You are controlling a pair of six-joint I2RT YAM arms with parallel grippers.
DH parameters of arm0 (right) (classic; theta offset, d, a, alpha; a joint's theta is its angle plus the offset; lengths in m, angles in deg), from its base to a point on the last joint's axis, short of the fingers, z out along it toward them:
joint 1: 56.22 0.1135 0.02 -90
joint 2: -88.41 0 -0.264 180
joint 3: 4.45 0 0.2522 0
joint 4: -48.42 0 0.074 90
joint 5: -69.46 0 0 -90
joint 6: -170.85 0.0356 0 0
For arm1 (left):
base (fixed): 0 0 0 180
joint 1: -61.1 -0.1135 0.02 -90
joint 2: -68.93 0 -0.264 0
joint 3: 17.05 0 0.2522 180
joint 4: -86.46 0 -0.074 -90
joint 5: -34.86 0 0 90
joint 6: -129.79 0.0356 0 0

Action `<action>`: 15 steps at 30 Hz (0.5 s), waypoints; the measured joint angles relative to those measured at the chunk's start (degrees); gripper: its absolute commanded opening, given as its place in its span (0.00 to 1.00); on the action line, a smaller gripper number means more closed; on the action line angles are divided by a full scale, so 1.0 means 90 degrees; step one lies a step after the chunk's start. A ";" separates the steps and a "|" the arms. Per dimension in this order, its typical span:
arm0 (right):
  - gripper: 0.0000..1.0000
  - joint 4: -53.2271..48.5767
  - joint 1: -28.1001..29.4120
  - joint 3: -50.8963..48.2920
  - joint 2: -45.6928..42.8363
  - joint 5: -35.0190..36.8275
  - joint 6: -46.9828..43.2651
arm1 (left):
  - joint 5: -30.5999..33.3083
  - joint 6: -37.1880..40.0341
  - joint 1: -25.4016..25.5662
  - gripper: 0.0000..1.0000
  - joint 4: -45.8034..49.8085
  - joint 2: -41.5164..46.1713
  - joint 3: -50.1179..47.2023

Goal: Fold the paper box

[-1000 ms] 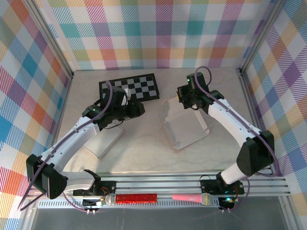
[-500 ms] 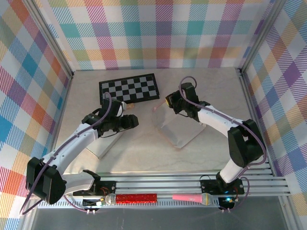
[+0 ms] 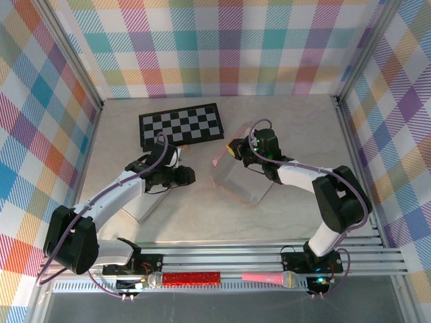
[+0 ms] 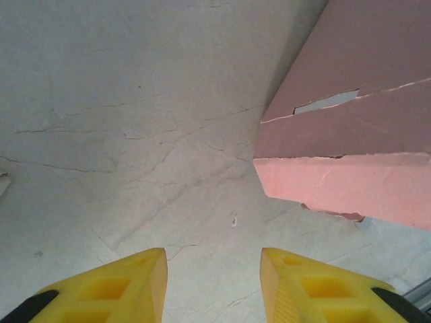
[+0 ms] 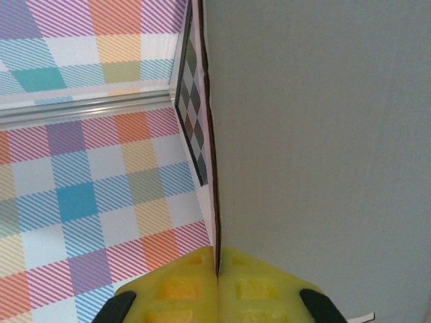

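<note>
Landmark: checkerboard.

The paper box sits on the table just off the checkerboard's near right corner, with one panel tilted up.

My right gripper is at the box edge closest to that corner. Its jaws are pressed fully together on the thin cardboard edge.

My left gripper is on the near side of the checkerboard, below its middle. It points at the box but is apart from it. Its fingers stand partly apart, gripping nothing, bare table between them.
</note>
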 measured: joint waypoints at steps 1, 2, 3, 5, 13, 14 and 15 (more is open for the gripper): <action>0.00 0.0131 -0.0029 -0.0066 0.0019 -0.0073 -0.0019 | -0.0010 0.0007 0.0000 0.40 -0.0041 -0.0027 -0.0022; 0.00 0.0221 -0.0049 -0.0100 0.0024 -0.0126 -0.0039 | -0.0022 0.0024 0.0000 0.40 -0.0073 -0.0049 -0.0029; 0.00 0.0323 -0.0070 -0.0141 0.0029 -0.0194 -0.0063 | -0.0027 0.0034 0.0000 0.40 -0.0124 -0.0080 -0.0032; 0.00 0.0515 -0.0090 -0.0236 0.0041 -0.0282 -0.0107 | -0.0051 0.0066 0.0000 0.40 -0.0214 -0.0141 -0.0032; 0.00 0.1010 -0.0228 -0.0520 0.0136 -0.0551 -0.0134 | -0.0119 0.0437 0.0141 0.44 -0.0508 -0.0653 -0.0032; 0.00 0.1015 -0.0236 -0.0520 0.0138 -0.0578 -0.0134 | -0.0117 0.0486 0.0189 0.45 -0.0556 -0.0731 -0.0032; 0.00 0.1015 -0.0243 -0.0520 0.0138 -0.0600 -0.0131 | -0.0117 0.0578 0.0277 0.46 -0.0631 -0.0835 -0.0032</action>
